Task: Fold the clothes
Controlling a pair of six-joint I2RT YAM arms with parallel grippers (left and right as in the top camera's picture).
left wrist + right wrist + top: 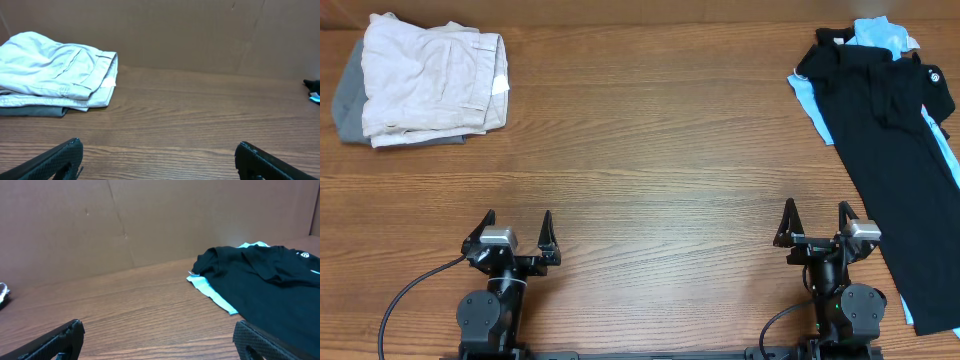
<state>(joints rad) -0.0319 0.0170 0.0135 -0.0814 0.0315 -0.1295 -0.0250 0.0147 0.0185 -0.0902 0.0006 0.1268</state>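
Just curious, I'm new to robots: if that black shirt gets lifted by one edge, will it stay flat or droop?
Probably droop: the black shirt lies limp and wrinkled. It looks thin, so likely light. It might drag the light-blue shirt underneath.

Pale denim shorts [432, 85], folded, stacked on grey shorts [348, 102], far left of tabletop, black shirt [895, 160], spread flat, lying over light-blue shirt [878, 34], far right of tabletop

Open tabletop [650, 150] between shorts [430, 85] and shirts [890, 120]
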